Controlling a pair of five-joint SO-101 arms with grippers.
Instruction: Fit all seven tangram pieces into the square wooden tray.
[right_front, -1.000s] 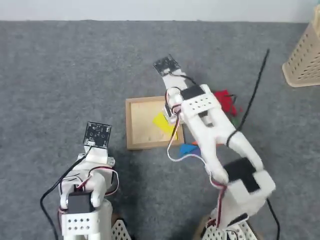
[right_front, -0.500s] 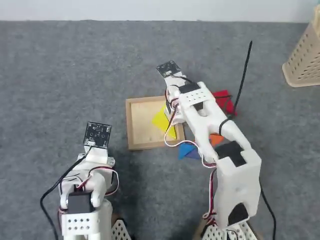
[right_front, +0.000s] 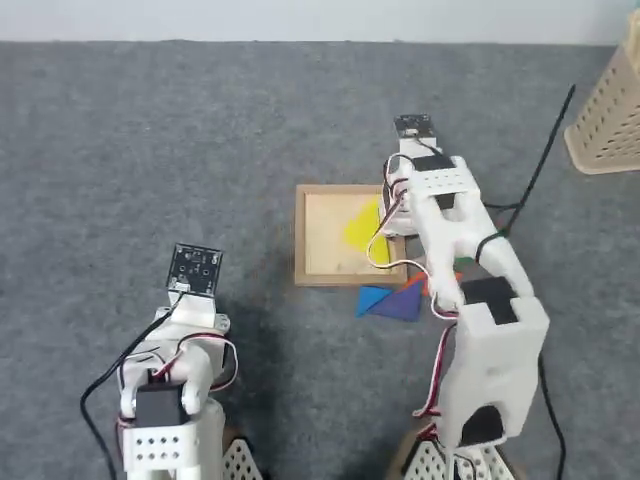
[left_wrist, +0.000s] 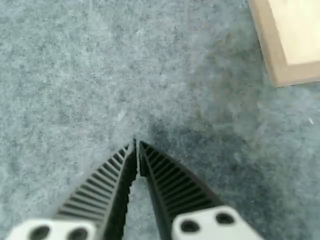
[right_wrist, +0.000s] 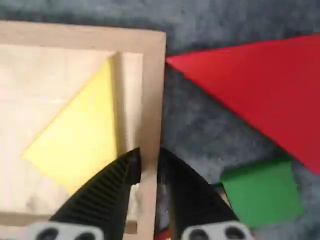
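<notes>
**Tray** (right_front: 300, 235): square, wooden, flat on the grey carpet (right_front: 150, 130) near the middle of the table. Its right side is covered by the right arm in the high view.

**Yellow triangle** (right_front: 362, 227): lies inside the tray against the right-hand rim.

**Right gripper** (right_wrist: 148, 157): fingers straddle the tray's rim, one inside next to the yellow triangle and one outside on the carpet, pinched onto the wood between them.

**Red triangle** (right_wrist: 260, 90): large, on the carpet just outside the tray, cut off by the edge of the right wrist view.

**Green square** (right_wrist: 262, 192): on the carpet near the red triangle and the outer finger. From above only a sliver shows past the arm.

**Blue triangle** (right_front: 372, 299) and **purple triangle** (right_front: 407, 303): on the carpet just outside the tray's near rim, touching each other. The purple one is partly under the right arm.

**Left gripper** (left_wrist: 136, 146): fingers closed together on nothing, above bare carpet, well apart from the pieces. A corner of the tray shows beyond it.

**Black cable** (right_front: 540, 150): runs across the carpet from behind the right arm toward the far right.

**Beige perforated bin** (right_front: 605, 110): at the far right edge, cut off by the frame.

Part of an orange piece shows beside the right arm, near the purple triangle. Any other pieces cannot be made out under the right arm.
</notes>
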